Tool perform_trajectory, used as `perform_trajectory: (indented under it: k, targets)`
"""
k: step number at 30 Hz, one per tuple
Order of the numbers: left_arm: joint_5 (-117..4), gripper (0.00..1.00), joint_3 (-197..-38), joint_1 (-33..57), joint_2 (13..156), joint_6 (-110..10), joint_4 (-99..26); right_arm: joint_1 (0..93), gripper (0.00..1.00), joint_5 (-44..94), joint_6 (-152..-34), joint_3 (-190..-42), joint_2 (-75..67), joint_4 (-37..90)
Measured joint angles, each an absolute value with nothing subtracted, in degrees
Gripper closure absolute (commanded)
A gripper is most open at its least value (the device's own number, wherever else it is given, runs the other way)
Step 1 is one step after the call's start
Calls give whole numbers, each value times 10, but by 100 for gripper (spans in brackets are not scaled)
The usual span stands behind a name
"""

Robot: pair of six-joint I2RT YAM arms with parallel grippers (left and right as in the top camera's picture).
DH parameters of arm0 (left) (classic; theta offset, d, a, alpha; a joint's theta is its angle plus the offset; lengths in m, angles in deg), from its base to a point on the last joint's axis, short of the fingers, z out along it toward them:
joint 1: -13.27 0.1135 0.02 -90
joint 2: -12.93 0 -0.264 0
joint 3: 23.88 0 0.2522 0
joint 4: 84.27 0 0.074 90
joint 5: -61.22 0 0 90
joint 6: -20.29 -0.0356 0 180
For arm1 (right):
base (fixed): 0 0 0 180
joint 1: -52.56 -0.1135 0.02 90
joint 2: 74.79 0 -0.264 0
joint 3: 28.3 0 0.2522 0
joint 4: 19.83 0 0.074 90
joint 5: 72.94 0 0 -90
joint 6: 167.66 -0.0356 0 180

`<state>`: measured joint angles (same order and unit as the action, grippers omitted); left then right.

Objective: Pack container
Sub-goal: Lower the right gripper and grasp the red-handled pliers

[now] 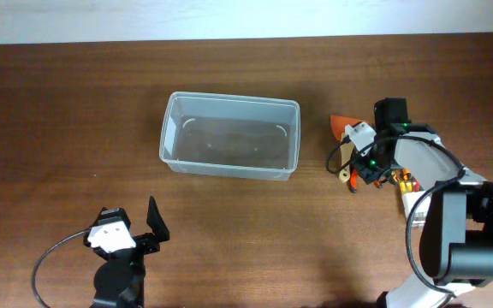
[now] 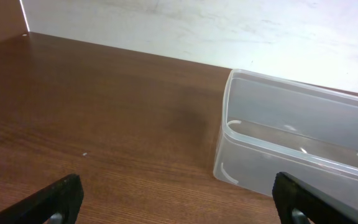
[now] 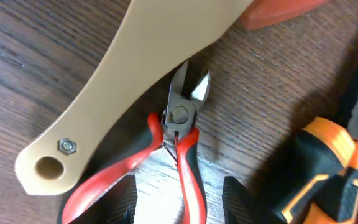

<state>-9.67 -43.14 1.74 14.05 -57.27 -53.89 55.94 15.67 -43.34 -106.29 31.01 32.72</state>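
The container (image 1: 229,135), a clear bluish plastic tub, stands empty at the table's middle; it also shows in the left wrist view (image 2: 303,137) at the right. My left gripper (image 1: 139,235) is open and empty near the front edge, left of and in front of the tub. My right gripper (image 1: 359,175) is open, low over the tools right of the tub. In the right wrist view its fingers (image 3: 179,202) straddle one red handle of the side cutters (image 3: 179,143). A beige handle (image 3: 123,81) with an orange blade lies just beyond the cutters' jaws.
An orange-and-black tool (image 3: 328,168) lies right of the cutters. An orange blade tip (image 1: 342,124) shows beside the right arm. A small white box with coloured bits (image 1: 411,190) sits by the right arm's base. The table's back edge meets a white wall.
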Motion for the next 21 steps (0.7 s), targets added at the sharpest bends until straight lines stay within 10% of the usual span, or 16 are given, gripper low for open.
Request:
perform_trajectory:
  k: [7, 21]
  targets:
    - [-97, 1, -431, 17, 141, -573, -539, 568, 57, 161, -433, -1065, 326, 321]
    - [-97, 1, -431, 17, 141, -573, -539, 575, 96, 167, -436, -1067, 329, 318]
